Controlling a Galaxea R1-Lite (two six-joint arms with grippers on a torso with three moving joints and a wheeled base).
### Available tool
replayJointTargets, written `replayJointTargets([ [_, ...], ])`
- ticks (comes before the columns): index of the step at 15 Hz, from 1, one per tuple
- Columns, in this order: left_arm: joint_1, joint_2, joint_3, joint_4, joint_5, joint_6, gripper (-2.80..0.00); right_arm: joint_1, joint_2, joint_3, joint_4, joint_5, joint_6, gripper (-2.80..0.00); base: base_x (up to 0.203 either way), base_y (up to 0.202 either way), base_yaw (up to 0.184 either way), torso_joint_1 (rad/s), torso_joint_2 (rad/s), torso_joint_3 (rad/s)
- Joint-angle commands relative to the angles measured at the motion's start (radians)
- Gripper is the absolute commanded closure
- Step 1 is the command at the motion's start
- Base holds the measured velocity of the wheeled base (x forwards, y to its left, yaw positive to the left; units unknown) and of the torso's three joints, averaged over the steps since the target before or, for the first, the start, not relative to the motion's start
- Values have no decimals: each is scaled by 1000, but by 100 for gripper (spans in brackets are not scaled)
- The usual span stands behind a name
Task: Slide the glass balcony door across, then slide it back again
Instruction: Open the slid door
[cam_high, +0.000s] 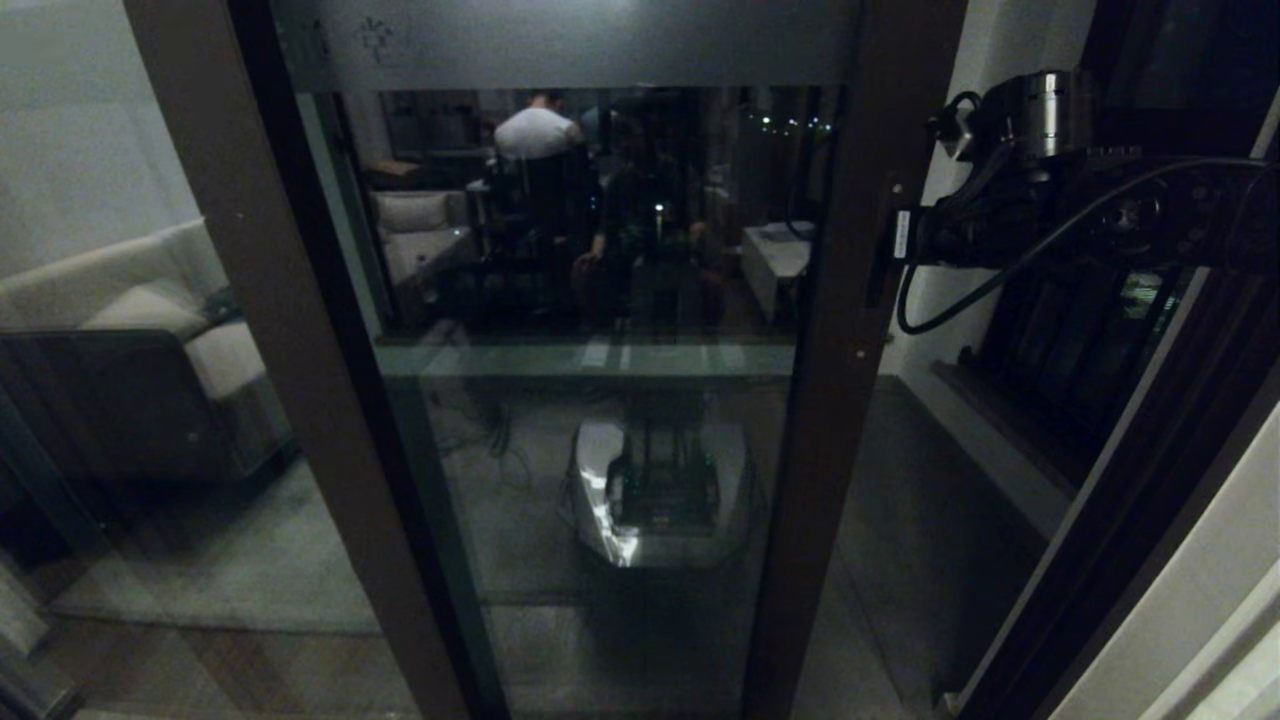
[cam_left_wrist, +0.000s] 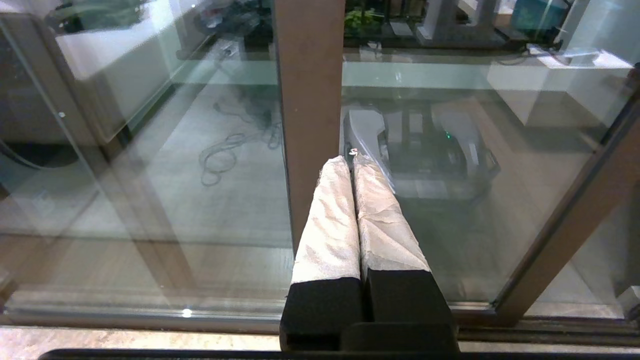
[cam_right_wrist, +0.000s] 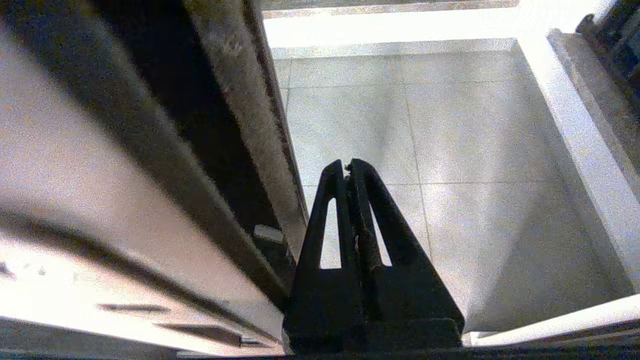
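The glass balcony door (cam_high: 815, 420) fills the middle of the head view, a tall pane in a dark brown frame with a frosted band across its top. My right gripper (cam_high: 884, 255) is shut and empty, lying against the outer edge of the door's right stile at about mid height. In the right wrist view its black fingers (cam_right_wrist: 346, 164) run alongside the door edge (cam_right_wrist: 240, 100), above the tiled floor. My left gripper (cam_left_wrist: 350, 159), out of the head view, is shut with white-wrapped fingers pointing at a brown stile (cam_left_wrist: 307, 90), holding nothing.
Left of the door, a fixed brown-framed pane shows a pale sofa (cam_high: 130, 310). An open gap to the right of the door shows the balcony floor (cam_right_wrist: 440, 125) and a white ledge (cam_right_wrist: 580, 130). A dark-framed window (cam_high: 1080, 350) stands behind my right arm.
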Motion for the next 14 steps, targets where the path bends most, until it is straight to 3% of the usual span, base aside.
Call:
replayJointTargets([
  [1,0,0,1,0,0,0,0,23,-3,0,0,-13,1,0,0,0,0,0,0,0],
  [14,0,0,1,0,0,0,0,124,6,-5,0,-60,0,0,0,0,0,0,0,0],
])
